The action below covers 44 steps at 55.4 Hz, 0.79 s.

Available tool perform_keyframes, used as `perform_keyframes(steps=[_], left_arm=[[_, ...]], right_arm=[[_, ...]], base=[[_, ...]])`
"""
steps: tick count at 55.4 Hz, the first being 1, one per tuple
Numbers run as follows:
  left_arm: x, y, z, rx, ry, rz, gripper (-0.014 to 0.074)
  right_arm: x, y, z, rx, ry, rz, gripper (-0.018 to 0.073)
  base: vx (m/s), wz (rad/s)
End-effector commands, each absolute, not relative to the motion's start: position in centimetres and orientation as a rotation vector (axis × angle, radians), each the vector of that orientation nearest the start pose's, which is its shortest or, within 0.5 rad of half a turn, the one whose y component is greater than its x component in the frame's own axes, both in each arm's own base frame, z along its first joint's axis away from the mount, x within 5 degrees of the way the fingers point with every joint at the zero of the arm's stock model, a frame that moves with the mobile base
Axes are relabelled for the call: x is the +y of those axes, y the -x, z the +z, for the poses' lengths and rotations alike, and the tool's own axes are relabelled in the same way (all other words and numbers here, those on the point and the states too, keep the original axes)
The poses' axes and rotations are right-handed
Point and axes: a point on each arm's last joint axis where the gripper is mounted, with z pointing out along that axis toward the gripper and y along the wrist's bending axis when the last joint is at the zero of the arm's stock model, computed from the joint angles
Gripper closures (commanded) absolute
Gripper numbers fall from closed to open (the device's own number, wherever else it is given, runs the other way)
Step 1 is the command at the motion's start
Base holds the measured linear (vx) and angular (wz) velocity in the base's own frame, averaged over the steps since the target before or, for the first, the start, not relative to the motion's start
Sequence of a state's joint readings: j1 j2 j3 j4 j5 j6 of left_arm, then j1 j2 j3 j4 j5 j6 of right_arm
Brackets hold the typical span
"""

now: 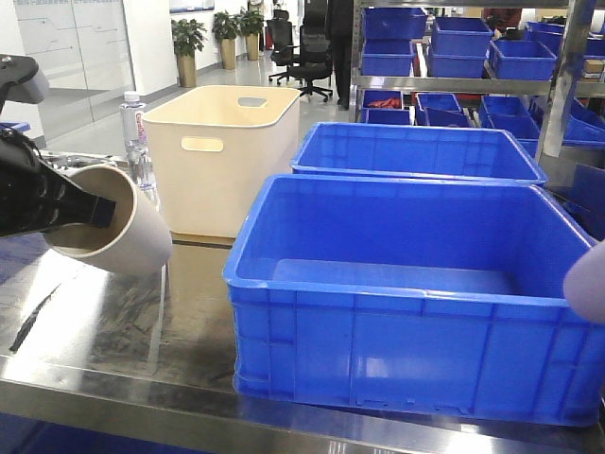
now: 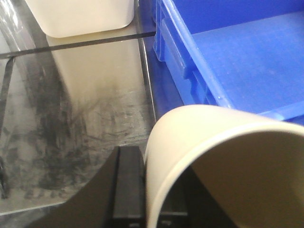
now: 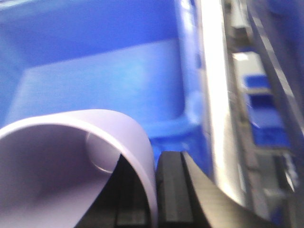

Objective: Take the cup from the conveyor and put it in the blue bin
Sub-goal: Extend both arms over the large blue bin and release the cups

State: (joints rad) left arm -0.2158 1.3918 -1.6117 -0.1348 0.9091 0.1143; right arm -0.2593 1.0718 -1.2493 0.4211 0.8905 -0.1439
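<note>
Left hand point(image 1: 99, 212) clamped on the wall of a cream cup point(image 1: 132, 241), one finger inside the mouth. The cup lies tilted on its side above the tabletop point(image 1: 104, 322), left of the bin point(image 1: 406, 350) and outside its rim. Right hand point(image 3: 153, 190) likewise pinches a lilac cup point(image 3: 61, 142), held outside the bin's rim by its near right corner. Risks, as judged: release now would drop the cream cup on the tabletop; a low crossing could catch it on the bin's rim; a thin-wall pinch may slip or buckle; both arms converging on one bin may collide
</note>
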Motion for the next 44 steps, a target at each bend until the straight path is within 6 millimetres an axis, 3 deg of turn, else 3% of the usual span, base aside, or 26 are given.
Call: perform_keyframes(steps=[1, 10, 19, 24, 32, 38, 44], left_arm=[[-7.6, -27.5, 48.5, 1.946, -0.351, -0.28, 0.0603], [-9.9, -27.9, 49.5, 1.769, -0.441, -0.431, 0.0601], [-13.3, -31.2, 48.6, 1.664, -0.45, -0.498, 0.06], [-15.1, -34.2, 47.7, 1.635, -0.424, -0.496, 0.0597], [-17.6, -38.4, 45.8, 1.61, -0.363, -0.532, 0.0582], [-19.0, -40.0, 44.2, 1.641, -0.358, -0.573, 0.0531], [-20.0, -40.6, 42.9, 1.668, -0.375, -0.583, 0.0429]], right_arm=[[-1.5, -20.6, 45.8, 1.929, -0.104, 0.328, 0.0568], [0.7, -22.4, 48.1, 1.795, 0.019, 0.43, 0.0568], [3.5, -27.5, 49.5, 1.748, 0.151, 0.389, 0.0568], [5.2, -31.3, 48.3, 1.785, 0.243, 0.316, 0.0568], [6.1, -35.6, 45.2, 1.85, 0.291, 0.24, 0.0556], [6.3, -37.1, 43.5, 1.899, 0.289, 0.247, 0.0499], [6.4, -37.5, 43.0, 1.911, 0.286, 0.256, 0.037]], base=[[0.0, 0.0], [0.0, 0.0], [0.0, 0.0], [0.0, 0.0], [0.0, 0.0], [0.0, 0.0], [0.0, 0.0]])
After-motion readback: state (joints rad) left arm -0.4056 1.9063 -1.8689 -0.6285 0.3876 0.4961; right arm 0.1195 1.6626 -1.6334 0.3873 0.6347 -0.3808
